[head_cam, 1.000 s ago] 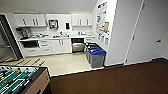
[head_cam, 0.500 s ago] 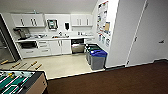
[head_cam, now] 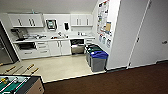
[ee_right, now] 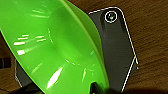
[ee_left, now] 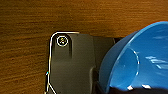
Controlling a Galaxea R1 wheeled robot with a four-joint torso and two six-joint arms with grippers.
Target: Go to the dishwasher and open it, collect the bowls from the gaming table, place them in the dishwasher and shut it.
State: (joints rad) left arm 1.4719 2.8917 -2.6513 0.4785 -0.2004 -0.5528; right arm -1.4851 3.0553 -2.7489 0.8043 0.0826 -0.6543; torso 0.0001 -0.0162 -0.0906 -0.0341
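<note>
Both grippers are loaded, so the robot is plainly carrying its haul toward the kitchen. At the left wrist a blue bowl fills the lower right of the frame, tipped on its side with its hollow toward the camera. At the right wrist a green bowl hangs the same way across the left and centre. Each seems pinched by its rim, which would explain the tilt, but I cannot tell how the fingers stand, as none are clear. Brown wood-grain flooring passes beneath both.

In the head view, the foosball table sits nearest, at the lower left corner, its green field and rods showing. Past the dark floor comes pale kitchen flooring, then the recycling bins, right of centre. Farthest, along the back wall under the white cabinets, the dishwasher sits in the middle of the frame. It looks dark at the top, as if its door were already open to receive the bowls.
</note>
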